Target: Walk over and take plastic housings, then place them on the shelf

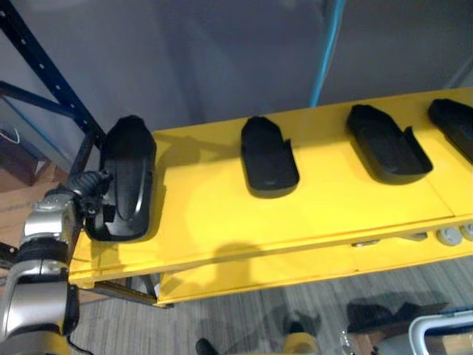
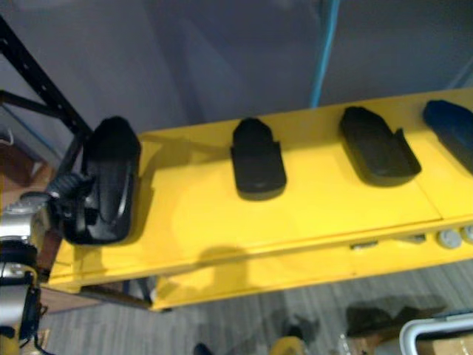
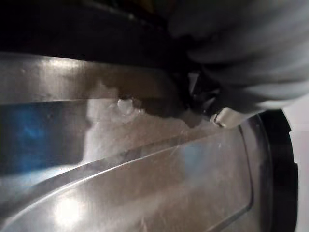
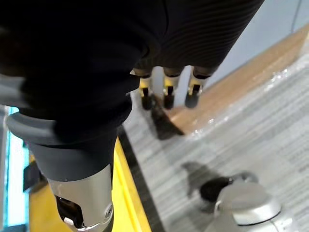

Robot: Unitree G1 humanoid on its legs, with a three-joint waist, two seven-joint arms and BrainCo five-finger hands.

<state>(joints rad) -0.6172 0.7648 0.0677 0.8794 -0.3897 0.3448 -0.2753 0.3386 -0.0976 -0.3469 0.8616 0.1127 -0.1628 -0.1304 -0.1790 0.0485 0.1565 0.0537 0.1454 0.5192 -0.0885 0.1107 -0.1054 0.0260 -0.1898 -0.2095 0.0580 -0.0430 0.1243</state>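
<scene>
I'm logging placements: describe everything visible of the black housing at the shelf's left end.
The leftmost housing is a glossy black plastic shell, elongated, with a rounded far end. It is held lengthwise over the yellow shelf, near its left end, well apart from the next housing. The left hand grips its left side.

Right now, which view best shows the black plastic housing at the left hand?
Left eye view: the whole black plastic housing is held over the yellow shelf's left end, with the left hand at its edge. Right eye view matches. Left wrist view gives just a glossy close-up patch.
</scene>
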